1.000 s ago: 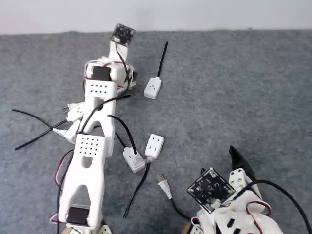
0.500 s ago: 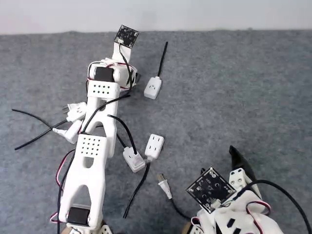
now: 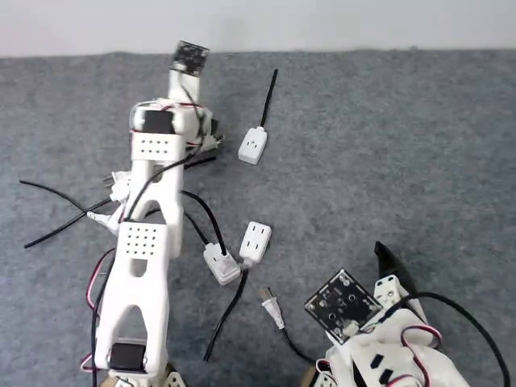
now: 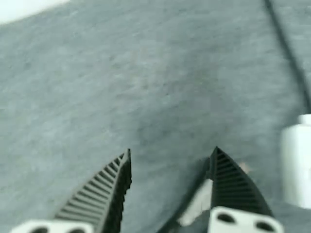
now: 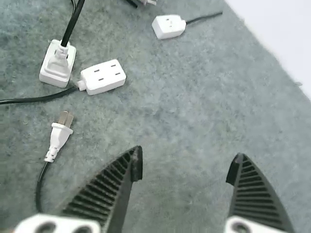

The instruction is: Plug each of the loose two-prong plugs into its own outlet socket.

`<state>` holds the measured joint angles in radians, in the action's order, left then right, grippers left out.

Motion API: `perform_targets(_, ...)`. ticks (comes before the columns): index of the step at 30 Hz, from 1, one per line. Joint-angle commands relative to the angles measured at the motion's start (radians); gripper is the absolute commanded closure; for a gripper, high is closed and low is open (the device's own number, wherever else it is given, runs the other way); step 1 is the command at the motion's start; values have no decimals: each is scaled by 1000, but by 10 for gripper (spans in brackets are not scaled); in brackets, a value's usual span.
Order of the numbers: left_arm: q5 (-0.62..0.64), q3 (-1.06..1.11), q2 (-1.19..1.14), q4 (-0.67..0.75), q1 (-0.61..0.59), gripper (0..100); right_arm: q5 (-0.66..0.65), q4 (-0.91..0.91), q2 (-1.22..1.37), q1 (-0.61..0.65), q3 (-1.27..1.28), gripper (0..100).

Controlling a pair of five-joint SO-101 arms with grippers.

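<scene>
My left gripper (image 4: 171,151) is open over a loose white plug and its black cord, partly under its right finger. A white single outlet socket (image 4: 296,165) sits just off one finger; in the high view this socket (image 3: 252,145) lies right of the left arm's wrist (image 3: 161,137). Near the table's front, my right gripper (image 5: 188,154) is open above carpet. A loose two-prong plug (image 5: 59,136) (image 3: 271,306) lies to the left of it. Beyond are a two-outlet socket (image 5: 102,76) (image 3: 256,242) and a socket with a plug in it (image 5: 57,60) (image 3: 222,264). Another loose plug (image 3: 121,185) lies left of the left arm.
Black cords (image 3: 56,214) trail across the carpet at the left, under and beside the left arm. The single socket's cord (image 3: 270,93) runs toward the carpet's back edge. Open carpet (image 3: 403,145) spreads over the right half.
The left arm's wrist has swung slightly left, away from the single socket. The right arm has shifted a little toward the left. The plugs and sockets have not moved.
</scene>
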<state>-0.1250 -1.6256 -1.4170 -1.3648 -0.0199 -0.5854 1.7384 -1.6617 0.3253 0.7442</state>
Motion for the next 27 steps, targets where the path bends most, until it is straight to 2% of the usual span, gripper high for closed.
perform_targets(1,29,-54,92,-66,-69,742,-38,-68,13,4,3,719)
perform_targets(6,37,-54,281,-209,-86,742,-21,-219,148,2,20,718)
perform_targets(13,41,-51,542,-394,-89,742,18,-487,621,4,-135,718)
perform_targets(21,60,-45,720,-396,-106,742,80,-545,1132,10,-497,718)
perform_targets(27,29,-51,790,-393,-68,742,130,-490,1270,8,-661,718)
